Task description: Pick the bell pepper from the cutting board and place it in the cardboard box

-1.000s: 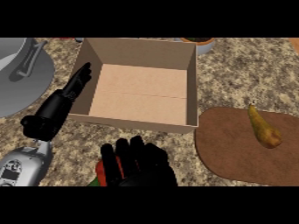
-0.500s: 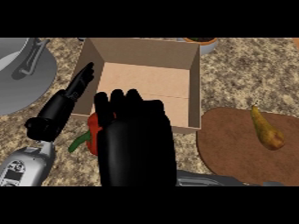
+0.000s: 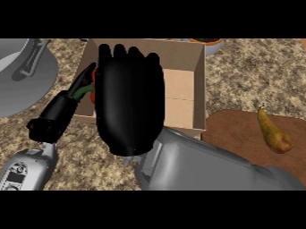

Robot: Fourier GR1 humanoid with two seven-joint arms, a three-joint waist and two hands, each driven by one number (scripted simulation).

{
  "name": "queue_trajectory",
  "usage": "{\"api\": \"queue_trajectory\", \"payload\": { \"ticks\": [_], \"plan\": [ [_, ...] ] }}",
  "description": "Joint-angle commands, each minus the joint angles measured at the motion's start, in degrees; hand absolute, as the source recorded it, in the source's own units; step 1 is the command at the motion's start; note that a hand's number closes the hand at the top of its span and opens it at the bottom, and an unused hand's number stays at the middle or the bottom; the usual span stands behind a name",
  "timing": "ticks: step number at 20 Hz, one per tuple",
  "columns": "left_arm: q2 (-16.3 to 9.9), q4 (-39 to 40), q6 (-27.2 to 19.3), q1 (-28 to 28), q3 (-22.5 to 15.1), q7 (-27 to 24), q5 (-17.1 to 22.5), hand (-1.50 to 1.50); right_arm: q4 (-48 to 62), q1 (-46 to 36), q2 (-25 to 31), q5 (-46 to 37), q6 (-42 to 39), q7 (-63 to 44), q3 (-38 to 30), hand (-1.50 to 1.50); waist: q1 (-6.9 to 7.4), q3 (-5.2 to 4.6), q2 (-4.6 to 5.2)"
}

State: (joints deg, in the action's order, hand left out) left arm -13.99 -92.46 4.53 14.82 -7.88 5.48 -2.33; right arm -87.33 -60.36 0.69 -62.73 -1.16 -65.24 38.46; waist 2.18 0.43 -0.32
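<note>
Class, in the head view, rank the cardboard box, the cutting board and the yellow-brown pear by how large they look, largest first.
1. Cardboard box, though the right hand covers part.
2. Cutting board, cropped by the picture's edge, so unsure against the box.
3. Pear, clearly smallest.

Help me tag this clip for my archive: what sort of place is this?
Most likely a kitchen counter. A speckled stone-like countertop carries a wooden cutting board with a pear on it, and a grey metal pan sits at the left beside a cardboard box.

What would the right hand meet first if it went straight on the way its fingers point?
The right hand, over the cardboard box, points at the box's far wall. That wall would likely come first, unless the hand passes above it; height is unclear.
</note>
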Motion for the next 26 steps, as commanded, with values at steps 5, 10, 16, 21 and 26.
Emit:
{"api": "queue_trajectory", "payload": {
  "ticks": [5, 10, 16, 21, 26],
  "plan": [
    [3.16, 3.42, 1.63, -2.58, -2.65, -0.47, 0.44, 0.0, 17.24, -4.14, -0.66, 3.3, 6.89, -1.96, -3.54, 1.5, 0.08, -0.55, 0.99],
    [3.76, 3.42, 1.41, -1.85, -2.14, 0.55, 0.06, 0.0, 21.63, -2.48, -0.66, 8.26, 11.47, -1.21, -4.77, 1.5, -0.09, -0.5, 0.99],
    [4.83, 2.14, 1.46, -2.37, -3.22, 1.11, -1.1, 0.0, 24.97, 2.86, -0.67, 15.57, 22.24, 0.57, -5.22, -1.5, 0.85, -0.46, 1.08],
    [5.5, 2.93, 1.64, -1.71, -3.21, 0.41, -1.84, 0.0, 25.98, 3.06, -0.67, 18.87, 34.39, 8.21, -5.99, -1.5, 0.71, -0.42, 1.29],
    [5.24, 2.03, 2.1, -4.13, -2.15, 0.35, -1.36, 0.0, 21.94, 6.57, -0.67, 16.69, 49.48, 13.74, -10.24, -1.5, -0.73, -0.34, 1.01]
  ]
}}
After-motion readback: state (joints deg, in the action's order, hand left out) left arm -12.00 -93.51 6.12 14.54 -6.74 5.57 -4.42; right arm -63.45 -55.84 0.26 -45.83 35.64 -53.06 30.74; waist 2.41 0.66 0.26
